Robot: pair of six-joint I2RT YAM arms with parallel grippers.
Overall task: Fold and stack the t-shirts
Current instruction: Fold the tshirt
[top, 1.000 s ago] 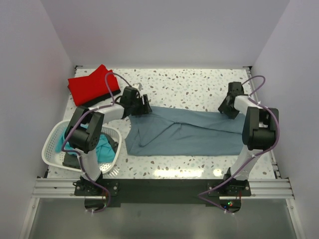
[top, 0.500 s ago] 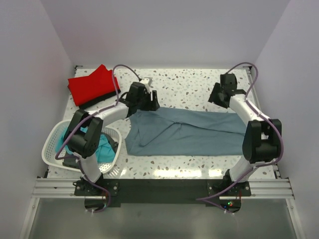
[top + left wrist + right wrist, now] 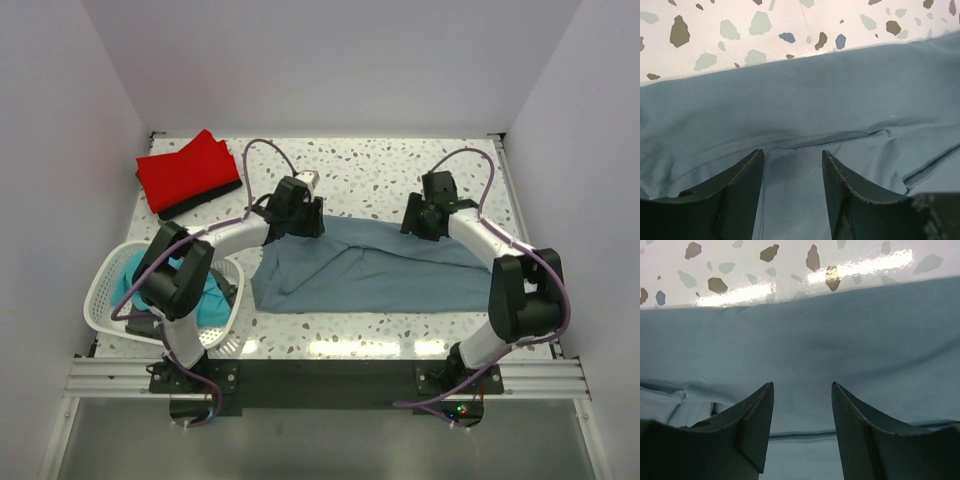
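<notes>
Grey-blue t-shirt is lying flat on the speckled counter, mid-width, its long axis running left to right across the workspace; far hem is showing as a clean line against the counter in both wrist views. Left hand is sitting over the shirt's far-left part, right hand over the far edge toward the middle-right; each arm is working its own half, neither reaching across. Left wrist view: left hand is standing with its fingers parted, nothing between them but the cloth below, a raised fold line running crosswise just ahead of the tips; bare counter is lying beyond the hem. Right wrist view: right hand is likewise spread wide and holding nothing, shirt beneath and ahead, hem and glossy counter further out; whether either set of tips is touching fabric, cannot tell. Judging: the far hem is lying ahead of both hands, parallel to the line between them, so a paired pinch along that edge and a pull toward the near side looks like the fold in hand; shirt already folded lengthwise into a long strip. Red folded shirt is resting at the far-left corner, well apart; white basket at near left is holding a teal garment.
</notes>
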